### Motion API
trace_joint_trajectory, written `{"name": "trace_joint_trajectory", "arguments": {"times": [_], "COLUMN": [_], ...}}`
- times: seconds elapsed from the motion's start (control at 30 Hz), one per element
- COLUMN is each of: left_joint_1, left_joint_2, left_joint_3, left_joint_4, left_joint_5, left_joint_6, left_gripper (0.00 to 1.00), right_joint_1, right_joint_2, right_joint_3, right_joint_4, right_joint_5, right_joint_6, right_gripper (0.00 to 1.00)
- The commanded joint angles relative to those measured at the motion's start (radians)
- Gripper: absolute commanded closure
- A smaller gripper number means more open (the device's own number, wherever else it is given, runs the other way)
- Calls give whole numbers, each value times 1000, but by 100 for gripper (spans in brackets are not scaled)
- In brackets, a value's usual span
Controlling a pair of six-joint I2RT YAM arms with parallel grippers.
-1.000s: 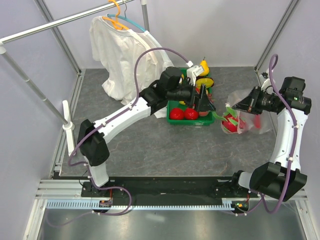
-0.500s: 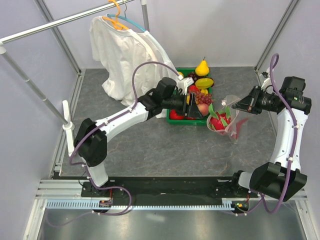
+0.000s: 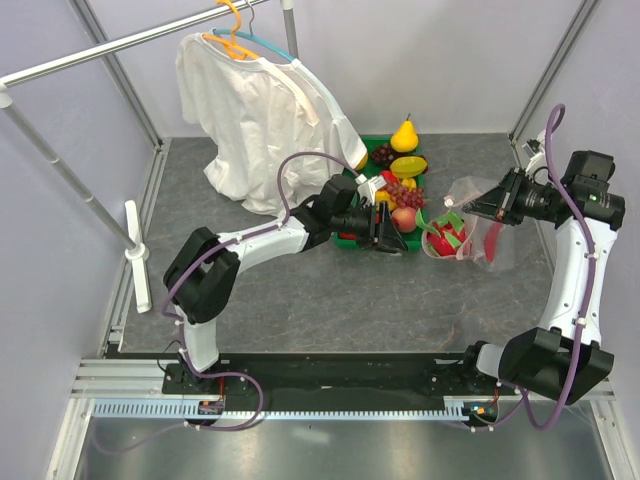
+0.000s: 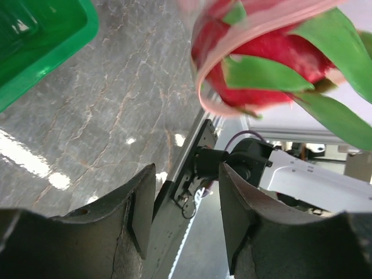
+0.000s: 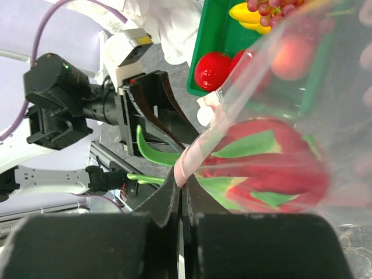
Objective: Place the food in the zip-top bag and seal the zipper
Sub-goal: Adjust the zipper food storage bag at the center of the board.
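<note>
Pink zipper point(image 5: 187, 158) sat pinched tight in the right gripper point(image 5: 181, 192), seemingly to hang the zip-top bag point(image 3: 500, 235) agape right of the tray point(image 4: 58, 40), dragon fruit point(image 5: 261, 157) inside, the empty left gripper point(image 4: 186, 197) part-spread beside it.

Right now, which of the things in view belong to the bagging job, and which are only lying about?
For the job: dragon fruit, already inside the zip-top bag; zipper, pinched by the right gripper.

Lying about: banana bunch, pear, dark grapes, round red fruit, white shirt.
</note>
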Motion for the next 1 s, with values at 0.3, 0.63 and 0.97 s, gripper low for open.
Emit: {"name": "trace_joint_trajectory", "arguments": {"times": [0.3, 0.63, 0.97], "left_joint_1": [-16, -25, -27], "left_joint_2": [79, 125, 148], "left_joint_3": [74, 90, 127], "left_joint_4": [285, 270, 268], "left_joint_5": [55, 37, 27], "left_joint_6": [-195, -183, -174], "left_gripper": [44, 46, 48], "right_joint_1": [0, 0, 0], "right_joint_2": [-62, -66, -77], "right_joint_3": [2, 9, -12], "right_joint_4": [115, 125, 122], "right_joint_5": [-76, -70, -99], "right_joint_6": [118, 135, 141], "right_gripper": [100, 100, 100]}}
